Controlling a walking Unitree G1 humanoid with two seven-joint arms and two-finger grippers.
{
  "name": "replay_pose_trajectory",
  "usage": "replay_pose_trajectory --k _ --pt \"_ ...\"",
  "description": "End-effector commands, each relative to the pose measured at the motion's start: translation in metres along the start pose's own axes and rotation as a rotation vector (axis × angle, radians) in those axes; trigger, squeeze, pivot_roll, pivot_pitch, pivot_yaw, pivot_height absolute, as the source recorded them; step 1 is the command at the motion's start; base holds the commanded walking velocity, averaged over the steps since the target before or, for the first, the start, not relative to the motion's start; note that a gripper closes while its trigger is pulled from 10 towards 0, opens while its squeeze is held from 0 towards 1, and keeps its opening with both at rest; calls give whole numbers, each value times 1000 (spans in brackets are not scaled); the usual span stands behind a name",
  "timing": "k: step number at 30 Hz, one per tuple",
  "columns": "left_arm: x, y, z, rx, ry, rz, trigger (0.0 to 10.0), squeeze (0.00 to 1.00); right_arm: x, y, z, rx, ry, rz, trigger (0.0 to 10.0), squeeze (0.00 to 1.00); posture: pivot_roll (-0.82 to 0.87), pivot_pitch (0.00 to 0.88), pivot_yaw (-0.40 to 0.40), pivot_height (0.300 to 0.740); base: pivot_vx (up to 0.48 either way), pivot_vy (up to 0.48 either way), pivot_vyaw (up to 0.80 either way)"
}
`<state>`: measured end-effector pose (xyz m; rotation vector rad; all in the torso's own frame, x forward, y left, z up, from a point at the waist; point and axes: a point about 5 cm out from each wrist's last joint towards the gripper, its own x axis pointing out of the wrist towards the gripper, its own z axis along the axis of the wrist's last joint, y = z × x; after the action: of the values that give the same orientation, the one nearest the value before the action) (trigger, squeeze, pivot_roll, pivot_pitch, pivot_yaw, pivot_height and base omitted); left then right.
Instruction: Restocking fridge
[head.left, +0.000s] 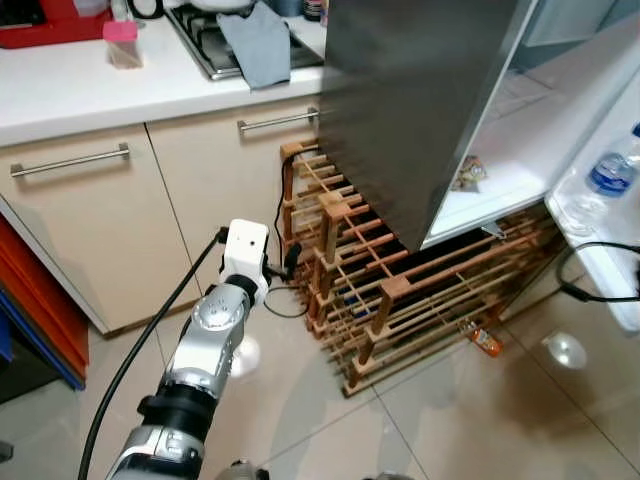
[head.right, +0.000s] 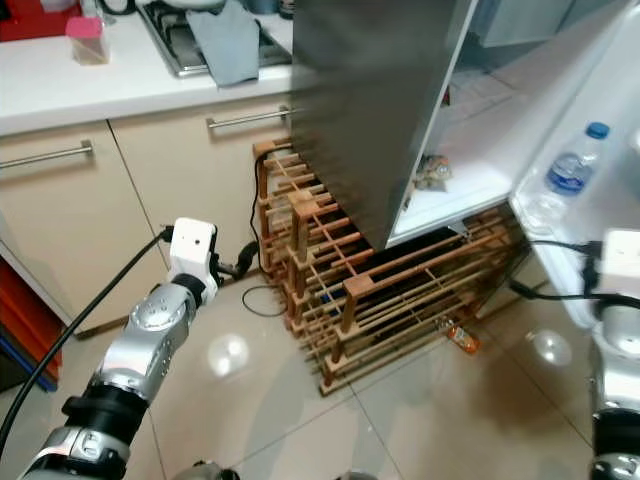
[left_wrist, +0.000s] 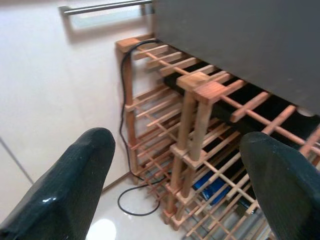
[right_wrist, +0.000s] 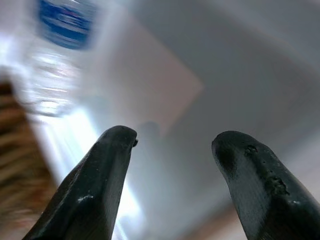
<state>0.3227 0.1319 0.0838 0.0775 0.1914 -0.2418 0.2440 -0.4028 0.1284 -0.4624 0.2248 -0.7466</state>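
Right gripper (right_wrist: 170, 145) agape (blurred) near bottle (head.right: 568, 172)

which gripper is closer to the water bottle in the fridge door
Right. The right gripper points into the door shelf just beside the water bottle; the left gripper faces the wooden rack, across the fridge.

Left arm (head.left: 205, 355): silver metal segments with a domed, screw-studded joint, black ribbed collars, a white boxy wrist camera housing (head.left: 245, 250) at the end, and a black cable running along its outer side. Right arm (head.right: 618, 385): same silver casing, white box and looping black cable. Both grippers' fingers (left_wrist: 65, 192) are glossy black, rounded and tapering, the right ones (right_wrist: 257, 187) slightly pitted.
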Motion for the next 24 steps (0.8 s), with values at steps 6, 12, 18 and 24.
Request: replay_pose_trajectory --k 6,12,18,24 --pt "3 -1 -1 8 13 -22 10000 0 3 -38 5 -27 -59 -195 10000 0 -124 0 -15 740 0 0 0" --pt "6 -1 1 11 10 -23 10000 0 -30 80 60 298 -299 346 10000 0 -122 0 -7 740 0 0 0" --pt "4 14 -2 58 2 142 10000 0 -85 171 83 405 -338 748 10000 0 -110 0 -10 740 0 0 103" --pt "-1 27 -2 -15 -22 303 10000 0 -113 198 54 543 -111 879 10000 0 -90 0 -23 740 0 0 598"
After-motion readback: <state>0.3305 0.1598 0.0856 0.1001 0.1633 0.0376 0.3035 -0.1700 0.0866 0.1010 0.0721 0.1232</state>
